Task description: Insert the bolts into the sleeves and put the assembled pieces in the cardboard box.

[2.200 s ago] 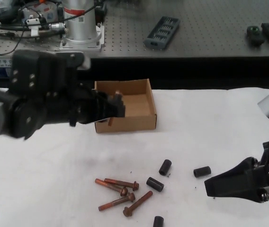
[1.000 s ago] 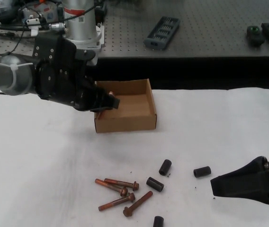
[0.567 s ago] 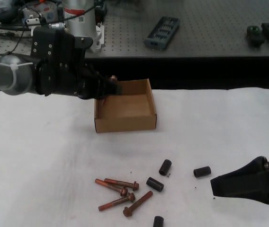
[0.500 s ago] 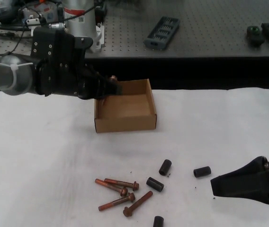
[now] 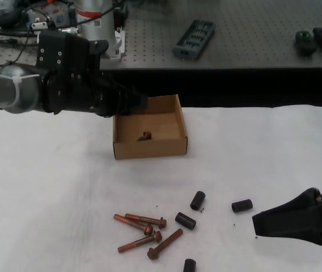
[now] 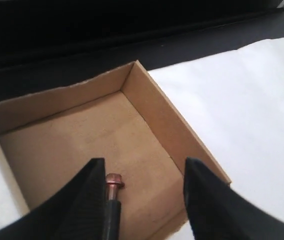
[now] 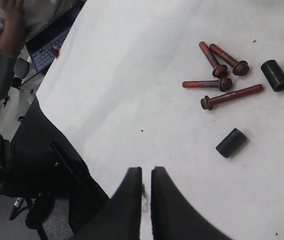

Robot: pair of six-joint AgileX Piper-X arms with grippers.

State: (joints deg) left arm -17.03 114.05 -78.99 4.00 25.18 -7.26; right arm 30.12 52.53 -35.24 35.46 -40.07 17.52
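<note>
The white-covered table (image 5: 64, 215) carries the bolts, the sleeves and the box. The left arm (image 5: 64, 93) stretches across its far left part, and its claw (image 6: 143, 166) hangs over the far left corner of the cardboard box (image 5: 149, 148), with the 2 fingers spread wide and nothing between them. The box stands open-topped near the far edge of the table.

At the near right of the table hangs the right claw (image 7: 146, 172), high over the cloth. Its fingers are pressed almost together, with only a thin slit between them and nothing in it.

4 loose bolts (image 7: 230, 96), copper-coloured, lie in a small heap near the front middle of the table. 2 of them touch at the heads.

4 black sleeves (image 5: 198, 200) lie scattered just to the right of the bolts, apart from one another. 1 of them is at the very front edge of the high view.

1 assembled piece (image 6: 113, 205), a bolt pushed through a sleeve, lies on the floor of the box near its front wall, directly under the left claw.
</note>
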